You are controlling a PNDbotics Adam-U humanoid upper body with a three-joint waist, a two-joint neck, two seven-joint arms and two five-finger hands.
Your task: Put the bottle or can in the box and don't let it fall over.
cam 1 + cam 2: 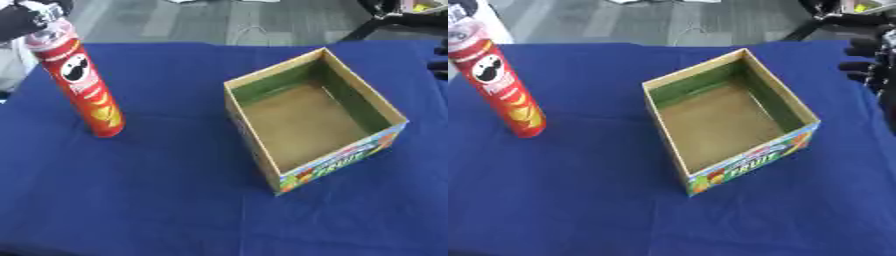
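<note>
You have even, diffuse overhead lighting. The box [732, 120] casts only a faint shadow inside its near wall. Both views are soft throughout, blurrier beyond the box. No glare.

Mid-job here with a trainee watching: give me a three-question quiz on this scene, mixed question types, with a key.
1. True or false: the red can already stands inside the cardboard box.
2. Multiple choice: where does the left hand show? A) at the top of the can B) inside the box C) flat on the blue cloth
3. Fill in: the right hand shows at the view's ____ edge, beyond the box.

Key
1. False: it stands upright on the cloth, left of the box, which holds nothing.
2. A
3. right
</note>
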